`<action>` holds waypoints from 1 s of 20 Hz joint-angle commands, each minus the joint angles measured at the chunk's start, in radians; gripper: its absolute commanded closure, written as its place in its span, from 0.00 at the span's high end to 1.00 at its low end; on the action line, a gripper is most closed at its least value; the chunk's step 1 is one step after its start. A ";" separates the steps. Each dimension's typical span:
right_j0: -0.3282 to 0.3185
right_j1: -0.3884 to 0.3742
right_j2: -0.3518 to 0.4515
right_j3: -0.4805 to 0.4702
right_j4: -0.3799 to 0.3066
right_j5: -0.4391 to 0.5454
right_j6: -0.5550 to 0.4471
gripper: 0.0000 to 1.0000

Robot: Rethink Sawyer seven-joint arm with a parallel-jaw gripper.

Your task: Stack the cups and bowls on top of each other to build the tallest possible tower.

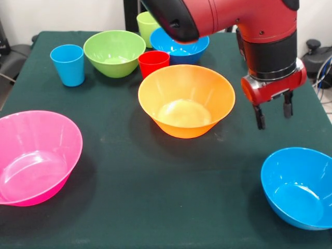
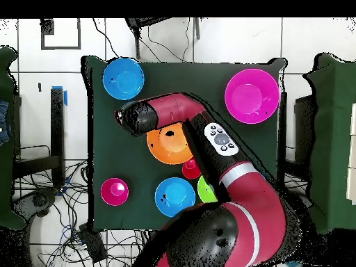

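Observation:
The big orange bowl [image 1: 185, 98] stands empty mid-table; it also shows in the overhead view [image 2: 170, 144]. My gripper [image 1: 273, 114] hangs open and empty just right of it, above the cloth. Behind the orange bowl stand a red cup [image 1: 153, 63], a lime green bowl [image 1: 114, 52], a light blue cup [image 1: 68, 64], a lime green cup [image 1: 147, 26] and a blue bowl [image 1: 181, 47]. A large pink bowl [image 1: 36, 155] sits front left and a second blue bowl [image 1: 298, 187] front right. A small reddish bowl [image 2: 114, 191] shows only in the overhead view. No purple bowl shows. Nothing is stacked.
The table [image 1: 155, 207] has a dark green cloth. My red arm [image 1: 228, 21] reaches over the back bowls and hides part of them. Cables and chairs lie on the floor beyond the table's edges.

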 commanded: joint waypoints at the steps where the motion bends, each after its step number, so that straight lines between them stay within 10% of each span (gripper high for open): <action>1: 0.020 0.033 -0.010 0.082 -0.009 -0.085 0.040 1.00; 20: 0.143 0.200 -0.174 -0.349 0.024 0.310 -0.025 1.00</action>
